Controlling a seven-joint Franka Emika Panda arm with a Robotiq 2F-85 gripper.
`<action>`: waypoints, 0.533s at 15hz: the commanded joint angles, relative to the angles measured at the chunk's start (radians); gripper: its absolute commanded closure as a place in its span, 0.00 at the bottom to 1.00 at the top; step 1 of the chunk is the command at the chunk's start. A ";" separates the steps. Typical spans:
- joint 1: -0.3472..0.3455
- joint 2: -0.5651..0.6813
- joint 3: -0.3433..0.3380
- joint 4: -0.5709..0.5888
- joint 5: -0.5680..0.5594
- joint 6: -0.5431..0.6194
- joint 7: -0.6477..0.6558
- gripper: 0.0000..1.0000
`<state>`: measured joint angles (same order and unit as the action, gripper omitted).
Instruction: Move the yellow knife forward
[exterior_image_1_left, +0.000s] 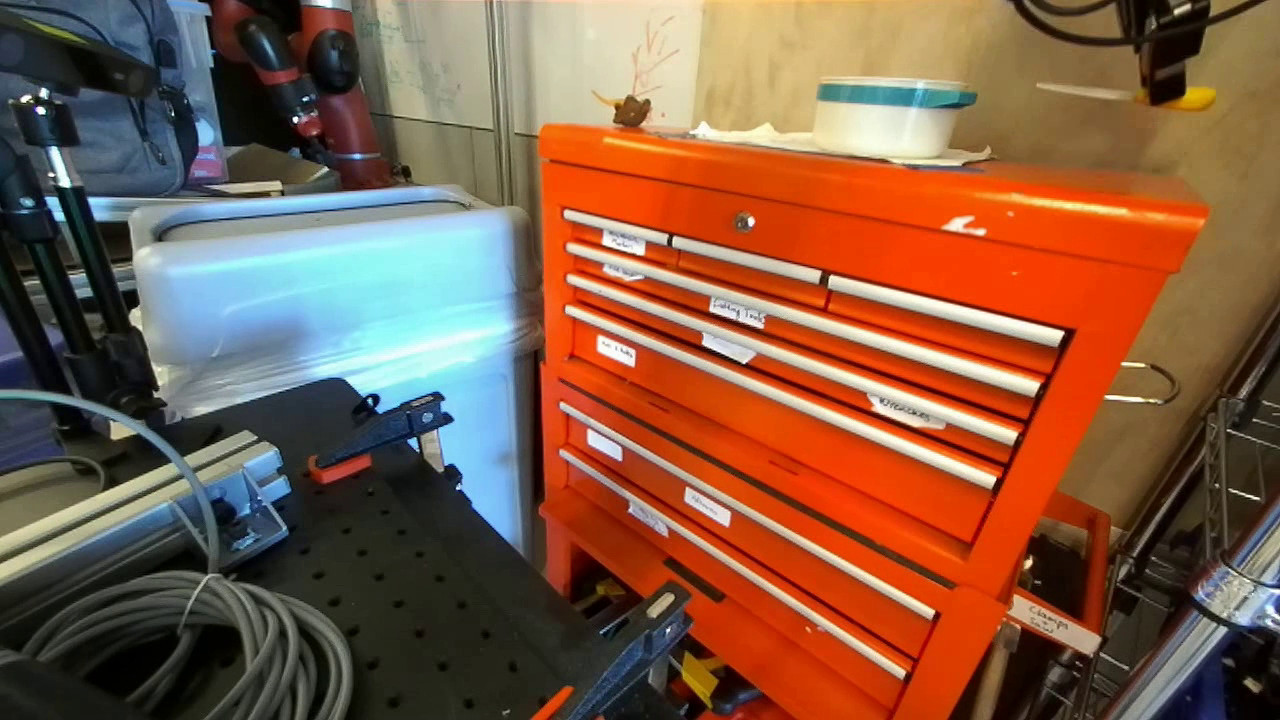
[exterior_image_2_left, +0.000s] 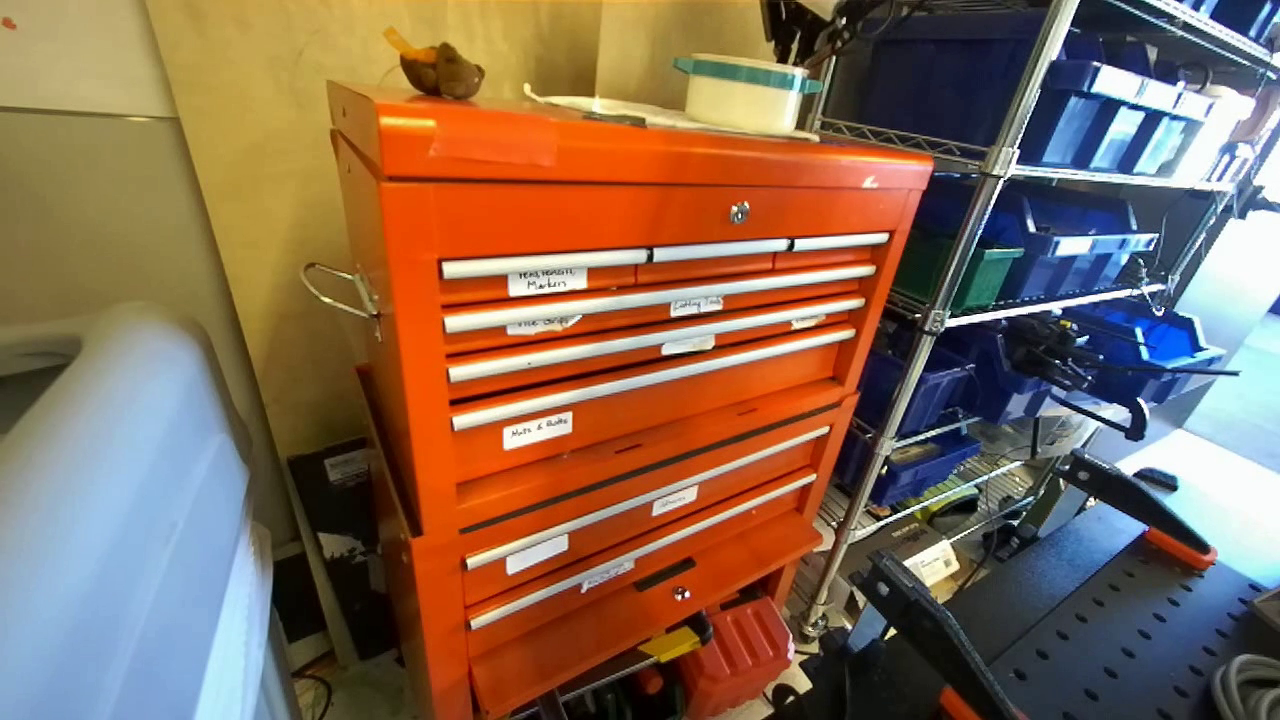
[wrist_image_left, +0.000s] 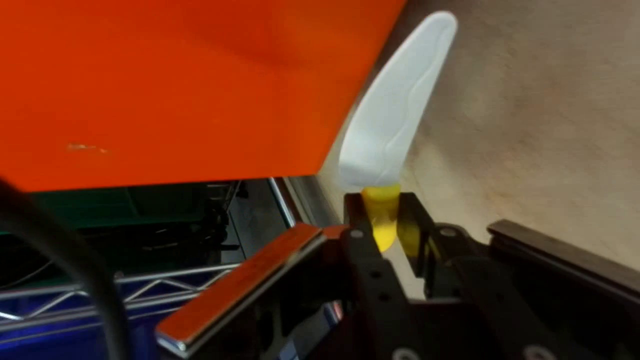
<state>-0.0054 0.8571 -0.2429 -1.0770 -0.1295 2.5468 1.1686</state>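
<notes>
Two fingers (wrist_image_left: 361, 220) gripping one yellow-handled knife (wrist_image_left: 385, 125), up in mid-air, and one tub (exterior_image_1_left: 885, 125) over on the orange tabletop (exterior_image_1_left: 1090, 180)!

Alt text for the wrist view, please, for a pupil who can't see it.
The robot's tool grips a knife by its yellow handle, white blade slanting up to the right. An orange surface fills the upper left, a tan surface the right; wire shelving shows at lower left.

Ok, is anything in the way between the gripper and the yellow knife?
No, nothing visible: in the wrist view the gripper is closed right on the yellow handle of the knife.
</notes>
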 joint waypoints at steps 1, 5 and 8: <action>-0.042 -0.169 0.093 -0.164 0.092 0.020 -0.143 0.95; -0.067 -0.319 0.130 -0.358 0.165 -0.010 -0.299 0.95; -0.056 -0.416 0.108 -0.514 0.161 -0.016 -0.363 0.95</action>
<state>-0.0599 0.5726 -0.1377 -1.3974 0.0084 2.5365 0.8877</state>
